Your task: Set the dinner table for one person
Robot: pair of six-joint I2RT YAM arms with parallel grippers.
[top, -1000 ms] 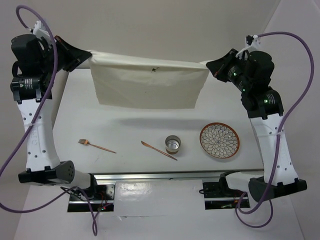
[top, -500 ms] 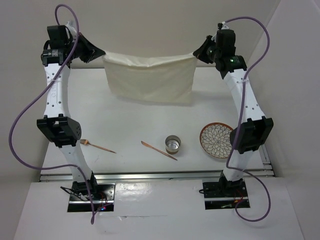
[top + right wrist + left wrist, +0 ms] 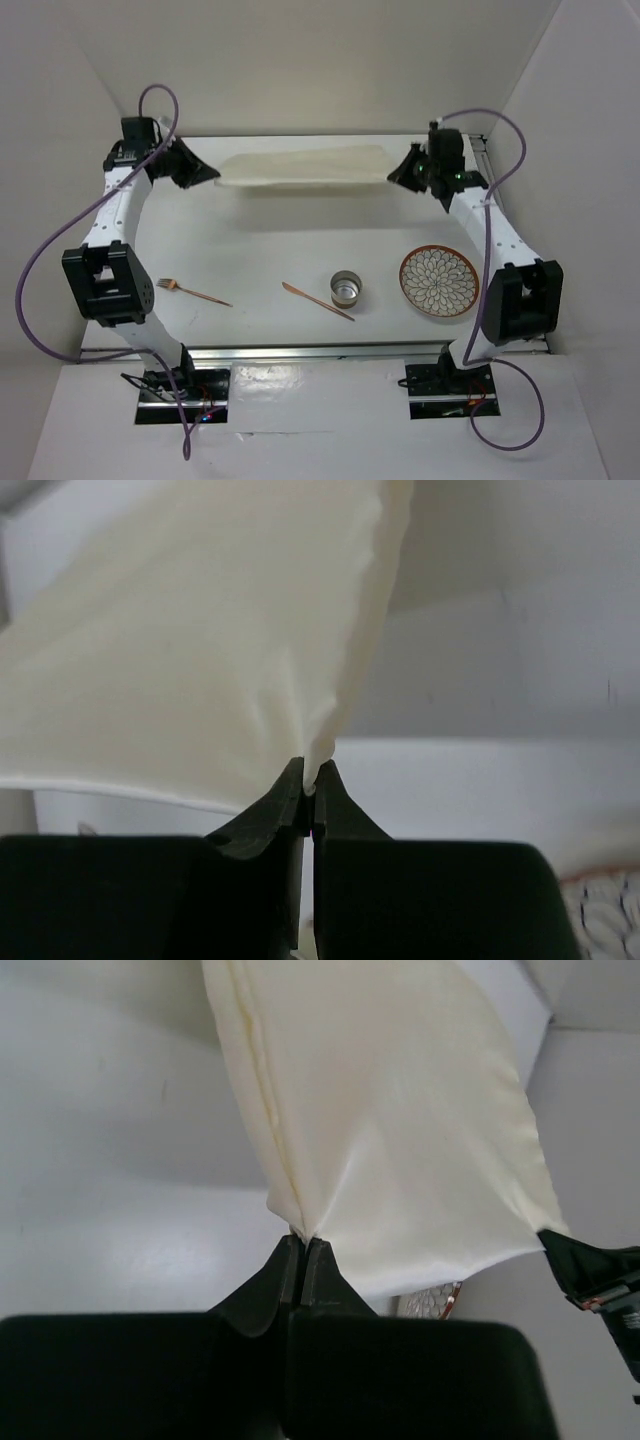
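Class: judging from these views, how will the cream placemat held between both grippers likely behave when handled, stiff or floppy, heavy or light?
Probably floppy: the placemat puckers into folds where the left gripper pinches its corner. Likely light: two fingertip pinches, the right gripper at the other corner, hold it stretched.

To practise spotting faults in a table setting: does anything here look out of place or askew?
The placemat hangs stretched between the left gripper and right gripper above the table, at its far side, not lying flat. The fork and knife lie slanted near the front edge. Nothing looks spilled or damaged.
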